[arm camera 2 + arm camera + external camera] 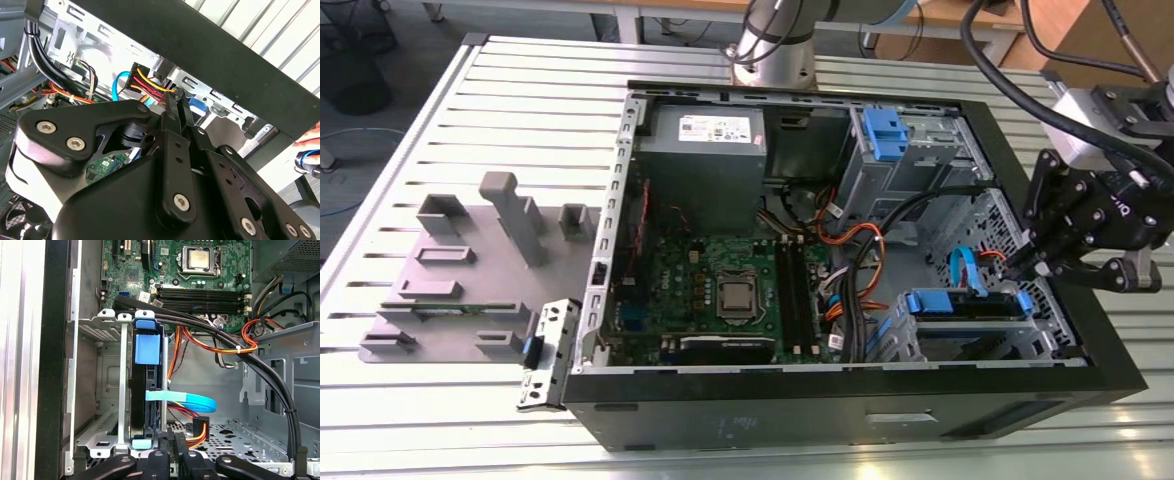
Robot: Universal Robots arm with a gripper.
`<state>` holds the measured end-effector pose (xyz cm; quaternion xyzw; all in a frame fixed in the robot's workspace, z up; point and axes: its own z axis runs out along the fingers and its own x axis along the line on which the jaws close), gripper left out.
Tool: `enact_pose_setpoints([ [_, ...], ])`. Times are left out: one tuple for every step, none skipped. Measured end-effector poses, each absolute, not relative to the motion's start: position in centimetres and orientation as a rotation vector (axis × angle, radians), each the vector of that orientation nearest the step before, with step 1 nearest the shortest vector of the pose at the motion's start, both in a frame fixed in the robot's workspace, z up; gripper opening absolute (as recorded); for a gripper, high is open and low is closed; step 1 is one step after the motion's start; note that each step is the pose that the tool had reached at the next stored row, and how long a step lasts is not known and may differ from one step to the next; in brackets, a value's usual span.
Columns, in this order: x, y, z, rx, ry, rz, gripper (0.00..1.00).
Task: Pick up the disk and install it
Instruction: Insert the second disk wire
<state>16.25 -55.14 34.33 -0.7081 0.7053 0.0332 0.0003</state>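
Observation:
The disk (971,307) stands on edge in the lower metal bay at the case's near corner, on the exterior view's right. In the first wrist view the disk (145,390) is a dark slab with a blue plastic bracket (147,347) round it, held between the bay's rails. My gripper (1017,268) hangs just inside the case's wall, a little above and beside the disk. Its fingers (169,445) are pressed together with nothing visible between them. In the second wrist view my gripper (176,100) points at a black plug with red, yellow and orange wires (150,82).
A blue flat cable (190,401) and a thick black cable bundle (240,347) cross the space by the bay. The case also holds a motherboard (720,290), a grey power-supply box (704,150) and a blue caddy (885,135). A grey fixture plate (454,270) lies outside.

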Motion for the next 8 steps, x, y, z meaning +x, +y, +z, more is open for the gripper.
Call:
enact_pose_setpoints([
  [16.24, -55.14, 34.34, -2.224, 2.215, 0.104, 0.16],
  [16.25, -55.14, 34.35, -2.224, 2.215, 0.104, 0.16],
  [16.24, -55.15, 34.35, -2.224, 2.215, 0.104, 0.16],
  [16.21, -55.15, 34.36, -2.224, 2.215, 0.104, 0.16],
  [16.12, -55.14, 34.37, -2.224, 2.215, 0.103, 0.16],
  [16.01, -55.14, 34.37, -2.224, 2.215, 0.103, 0.16],
  [15.92, -55.14, 34.36, -2.224, 2.215, 0.102, 0.16],
  [15.84, -55.15, 34.35, -2.224, 2.215, 0.102, 0.16],
])
